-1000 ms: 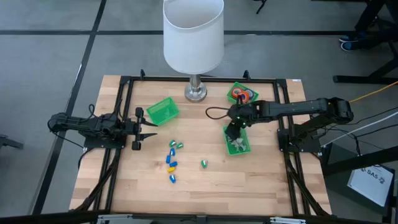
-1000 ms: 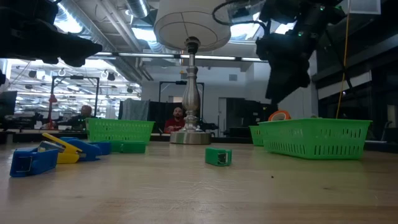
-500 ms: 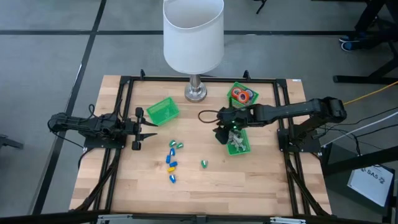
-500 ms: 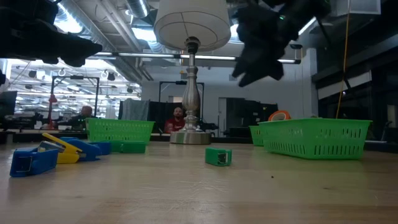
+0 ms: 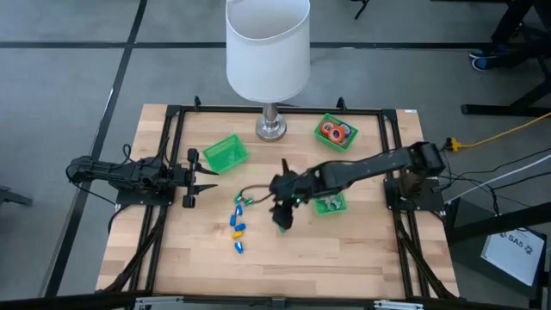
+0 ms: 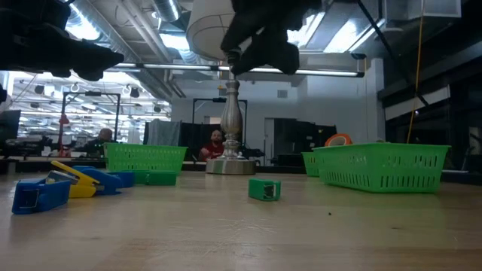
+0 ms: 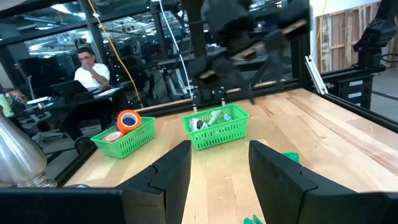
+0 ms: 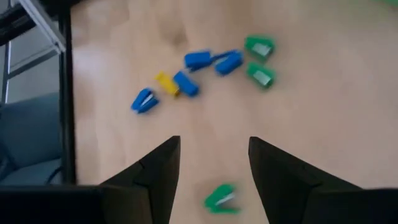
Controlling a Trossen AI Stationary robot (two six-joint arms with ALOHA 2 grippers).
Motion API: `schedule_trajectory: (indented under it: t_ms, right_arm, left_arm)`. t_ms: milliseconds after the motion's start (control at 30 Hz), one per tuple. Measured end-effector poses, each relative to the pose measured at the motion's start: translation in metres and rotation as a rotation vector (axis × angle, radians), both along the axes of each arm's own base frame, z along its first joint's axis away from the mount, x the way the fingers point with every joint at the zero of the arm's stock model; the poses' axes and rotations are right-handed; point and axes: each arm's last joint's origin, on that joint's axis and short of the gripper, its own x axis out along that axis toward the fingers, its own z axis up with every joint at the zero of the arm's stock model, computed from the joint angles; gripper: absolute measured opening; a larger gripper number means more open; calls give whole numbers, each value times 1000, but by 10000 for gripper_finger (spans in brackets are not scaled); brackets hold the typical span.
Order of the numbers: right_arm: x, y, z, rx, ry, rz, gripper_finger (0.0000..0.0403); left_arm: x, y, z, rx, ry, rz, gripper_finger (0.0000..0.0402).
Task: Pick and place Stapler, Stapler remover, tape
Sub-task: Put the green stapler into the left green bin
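Lone green stapler [image 8: 220, 198] alone on the wood [image 5: 344, 250], apart from the blue, yellow and green cluster [image 8: 199, 71]. Right gripper [image 8: 211, 163] hovering directly above it, fingers spread and empty. Step judged: approach for pick. Next: descend straddling the piece, clench, carry to a green bin [image 5: 225, 153]. Tape [image 5: 335, 132] already binned near the lamp [image 5: 268, 52]. Left gripper [image 5: 195, 178] parked at table's left side, fingers parted.

Both arms [image 5: 370, 164] are built of black, rounded links. A dark cable is looped beside the right gripper [image 5: 282, 217]. Its fingers [image 8: 155, 171] are broad, matt black and angular.
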Motion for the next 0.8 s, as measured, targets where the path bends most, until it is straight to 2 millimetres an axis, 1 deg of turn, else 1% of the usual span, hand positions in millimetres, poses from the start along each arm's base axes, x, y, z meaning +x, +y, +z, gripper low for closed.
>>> schedule_trajectory:
  t_ms: [67,167,333,567,667,800]
  right_arm:
    - [4,13,0,24,41,-12,192]
    - [3,28,-4,64,121,-56,192]
    - [-7,45,-10,196,258,-185,192]
    - [-18,55,-14,444,453,-523,192]
    - [-20,57,-18,483,482,-605,192]
    - [-22,56,-23,504,498,-661,192]
  left_arm:
    - [0,0,0,0,0,0,157]
    - [0,0,0,0,0,0,157]
    - [0,0,0,0,0,0,157]
    - [0,0,0,0,0,0,157]
    - [0,0,0,0,0,0,157]
    - [0,0,0,0,0,0,157]
